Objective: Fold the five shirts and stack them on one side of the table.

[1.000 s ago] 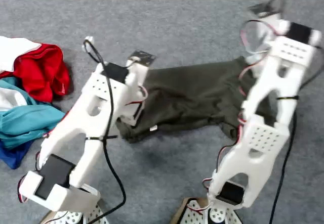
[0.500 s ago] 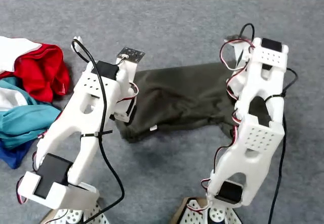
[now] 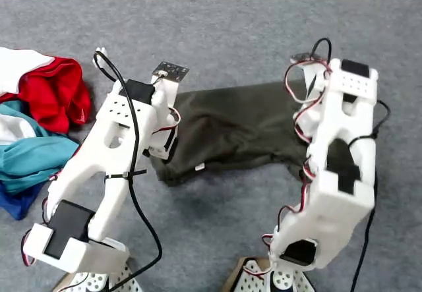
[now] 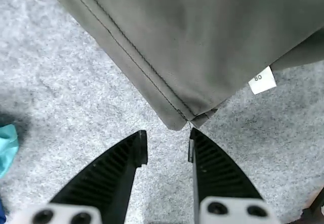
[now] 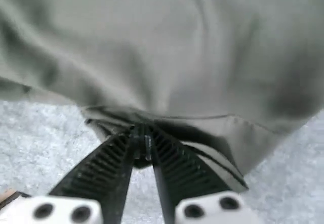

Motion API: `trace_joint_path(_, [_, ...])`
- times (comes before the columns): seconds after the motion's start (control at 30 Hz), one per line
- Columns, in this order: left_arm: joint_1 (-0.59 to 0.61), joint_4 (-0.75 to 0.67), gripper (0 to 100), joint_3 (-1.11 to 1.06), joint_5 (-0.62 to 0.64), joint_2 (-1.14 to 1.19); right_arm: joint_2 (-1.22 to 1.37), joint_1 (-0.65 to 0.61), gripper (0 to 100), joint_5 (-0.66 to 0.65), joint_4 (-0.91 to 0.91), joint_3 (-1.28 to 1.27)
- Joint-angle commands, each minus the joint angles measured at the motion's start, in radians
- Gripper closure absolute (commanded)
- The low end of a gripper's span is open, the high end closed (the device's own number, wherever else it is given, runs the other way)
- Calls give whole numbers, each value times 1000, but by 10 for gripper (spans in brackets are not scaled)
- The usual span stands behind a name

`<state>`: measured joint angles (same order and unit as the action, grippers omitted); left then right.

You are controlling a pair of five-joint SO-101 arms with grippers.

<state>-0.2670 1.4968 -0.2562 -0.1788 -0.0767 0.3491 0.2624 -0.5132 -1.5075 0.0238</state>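
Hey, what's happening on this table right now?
Two robot arms are working on a dark olive shirt spread on the grey table. The right claw is shut on the shirt's edge, while the left claw hangs open just off a hemmed corner. A pile of red, teal and white shirts waits unfolded at one side.

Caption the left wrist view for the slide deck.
Open jaws of the left gripper just short of the olive shirt's hemmed corner on the grey table; white tag nearby.
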Motion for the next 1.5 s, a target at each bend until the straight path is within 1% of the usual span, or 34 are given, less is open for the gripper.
trace_joint_path(0.0, [20,-8,857,8,-6,-12,-143,-4,994,3,124,-226])
trace_joint_path(0.13, [49,-8,857,5,-8,-12,-254,-1,994,-15,212,-472])
trace_joint_path(0.27, [52,-8,857,0,-9,-12,-418,-1,994,-15,238,-622])
trace_joint_path(0.43, [51,-9,857,6,-9,-10,-567,-1,994,-15,264,-630])
trace_joint_path(0.57, [51,-21,856,9,-3,-10,-553,-2,993,-15,348,-521])
trace_joint_path(0.67, [52,-61,853,9,25,-5,-444,-7,967,-17,382,-358])
trace_joint_path(0.8, [49,-95,853,9,71,-5,-199,-2,860,-37,338,-45])
trace_joint_path(0.83, [49,-95,853,9,74,-5,-127,-4,850,-43,315,36])
trace_joint_path(1.0, [51,-94,853,9,71,-5,237,-16,882,-38,181,469])
trace_joint_path(1.1, [51,-92,853,9,69,-5,424,-30,883,-38,91,723])
trace_joint_path(1.37, [52,-92,853,9,69,-5,800,-54,887,-38,-127,1317])
trace_joint_path(1.4, [52,-92,853,9,69,-5,837,-54,896,-38,-147,1376])
trace_joint_path(1.47, [52,-92,853,9,69,-4,895,-54,959,-38,-178,1483])
